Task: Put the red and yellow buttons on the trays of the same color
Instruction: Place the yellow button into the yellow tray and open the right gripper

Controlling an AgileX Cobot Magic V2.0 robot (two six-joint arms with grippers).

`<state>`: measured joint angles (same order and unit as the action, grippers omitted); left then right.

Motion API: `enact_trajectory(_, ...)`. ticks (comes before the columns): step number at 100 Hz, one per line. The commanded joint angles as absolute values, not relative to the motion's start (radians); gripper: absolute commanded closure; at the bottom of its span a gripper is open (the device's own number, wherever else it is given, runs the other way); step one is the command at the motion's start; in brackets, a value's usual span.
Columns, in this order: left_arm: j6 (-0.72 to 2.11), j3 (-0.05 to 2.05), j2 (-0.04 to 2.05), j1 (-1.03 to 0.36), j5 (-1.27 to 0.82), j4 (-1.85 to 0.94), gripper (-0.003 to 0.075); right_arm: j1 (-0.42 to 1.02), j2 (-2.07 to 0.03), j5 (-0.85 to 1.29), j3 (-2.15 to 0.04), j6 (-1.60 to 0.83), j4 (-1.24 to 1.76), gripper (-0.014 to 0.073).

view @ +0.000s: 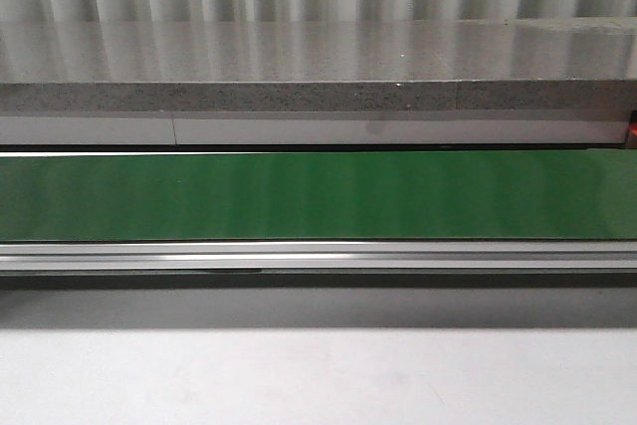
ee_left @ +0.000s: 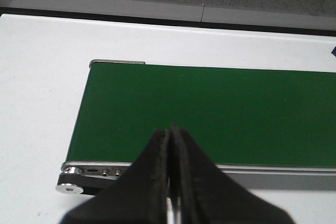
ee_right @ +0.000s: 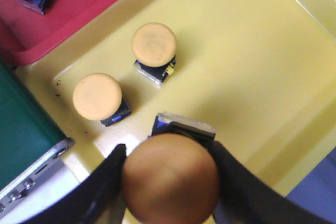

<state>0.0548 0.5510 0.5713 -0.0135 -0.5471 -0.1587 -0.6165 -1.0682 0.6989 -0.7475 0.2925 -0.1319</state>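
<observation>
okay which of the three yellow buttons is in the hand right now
The big one at the bottom of the right wrist view, clamped between the right hand's fingers above the yellow tray. The other two stand free on the tray.

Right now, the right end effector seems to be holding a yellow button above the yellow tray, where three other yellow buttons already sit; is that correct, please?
Not quite: the right wrist view shows only two other yellow buttons sitting in the yellow tray, not three. The rest holds: the right end effector grips a yellow button above that tray.
</observation>
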Motion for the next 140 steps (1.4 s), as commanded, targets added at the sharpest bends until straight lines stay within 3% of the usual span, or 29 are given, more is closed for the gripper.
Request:
enact_trajectory(1, 0.052, 0.578, 0.570, -0.020, -0.473, -0.169, 0.0740, -0.628, -1.056, 0.585, -0.752, 0.304, -0.153, 0.0462)
enact_trajectory(109, 0.052, 0.578, 0.570, -0.020, -0.473, -0.169, 0.0740, -0.668, -1.399, 0.461, -0.751, 0.328, -0.171, 0.0457)
enact_trajectory(118, 0.052, 0.578, 0.570, -0.020, -0.473, -0.169, 0.0740, -0.668, -1.399, 0.461, -0.751, 0.328, -0.171, 0.0409)
enact_trajectory(140, 0.052, 0.578, 0.570, -0.020, -0.473, -0.169, 0.0740, -0.668, -1.399, 0.463, -0.751, 0.335, -0.170, 0.0179)
